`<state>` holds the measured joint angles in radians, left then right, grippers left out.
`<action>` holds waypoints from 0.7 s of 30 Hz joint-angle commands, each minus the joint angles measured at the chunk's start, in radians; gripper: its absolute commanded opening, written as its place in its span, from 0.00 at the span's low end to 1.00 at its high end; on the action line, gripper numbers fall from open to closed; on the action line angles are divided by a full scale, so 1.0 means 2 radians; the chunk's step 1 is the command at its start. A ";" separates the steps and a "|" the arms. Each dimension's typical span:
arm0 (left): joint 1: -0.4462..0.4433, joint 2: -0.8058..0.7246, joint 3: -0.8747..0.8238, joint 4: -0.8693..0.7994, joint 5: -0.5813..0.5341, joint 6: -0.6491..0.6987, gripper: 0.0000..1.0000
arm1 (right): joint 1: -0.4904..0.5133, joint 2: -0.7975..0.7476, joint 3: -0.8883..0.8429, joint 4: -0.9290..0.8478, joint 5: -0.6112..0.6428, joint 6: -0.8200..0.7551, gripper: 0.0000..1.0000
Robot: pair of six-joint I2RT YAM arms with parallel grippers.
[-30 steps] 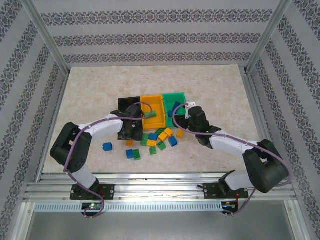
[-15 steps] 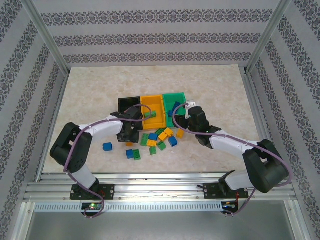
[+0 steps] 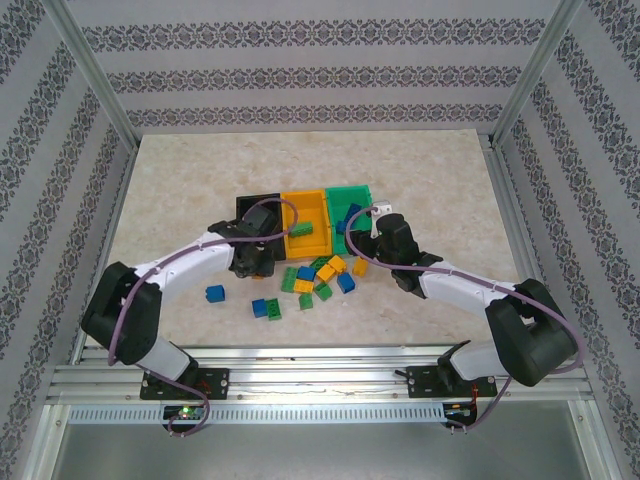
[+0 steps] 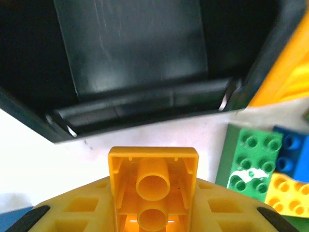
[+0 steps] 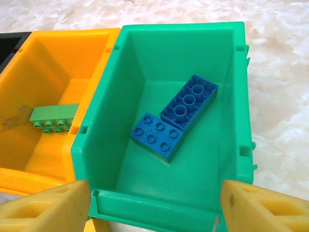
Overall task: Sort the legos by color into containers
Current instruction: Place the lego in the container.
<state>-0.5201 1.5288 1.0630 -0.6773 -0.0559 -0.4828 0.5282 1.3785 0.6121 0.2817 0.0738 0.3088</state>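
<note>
Left gripper (image 4: 153, 218) clamps a yellow lego (image 4: 153, 164), right gripper (image 5: 155, 209) gapes, over a pale marbled tabletop (image 3: 180, 190) walled by striped wallpaper (image 3: 300, 75).

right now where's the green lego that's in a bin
The green lego lies in the orange-yellow bin, mid-row, left of the green bin in the right wrist view.

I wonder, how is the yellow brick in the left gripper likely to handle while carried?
The yellow brick looks like rigid moulded plastic, so it should not flex in the left gripper. Its open underside shows hollow tubes, so it is probably light. Its smooth walls could slip between the fingers if gripped loosely.
</note>
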 commanded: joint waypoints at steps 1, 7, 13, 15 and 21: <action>0.012 0.017 0.053 -0.032 -0.036 0.040 0.34 | 0.004 -0.010 -0.008 0.014 0.005 0.006 0.71; 0.031 0.091 0.150 -0.074 -0.059 0.088 0.36 | 0.004 -0.013 -0.010 0.013 0.001 0.007 0.71; 0.044 0.115 0.185 -0.070 -0.049 0.108 0.78 | 0.004 -0.011 -0.008 0.012 -0.003 0.007 0.71; 0.044 0.113 0.188 -0.068 -0.038 0.109 0.82 | 0.004 -0.011 -0.008 0.013 -0.006 0.007 0.71; 0.051 0.085 0.152 -0.044 -0.016 0.114 0.82 | 0.004 -0.001 0.002 -0.001 -0.037 0.017 0.72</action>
<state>-0.4358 1.7512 1.3964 -0.7631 -0.1158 -0.2825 0.5282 1.3754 0.6117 0.2810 0.0471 0.3187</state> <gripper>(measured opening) 0.821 0.718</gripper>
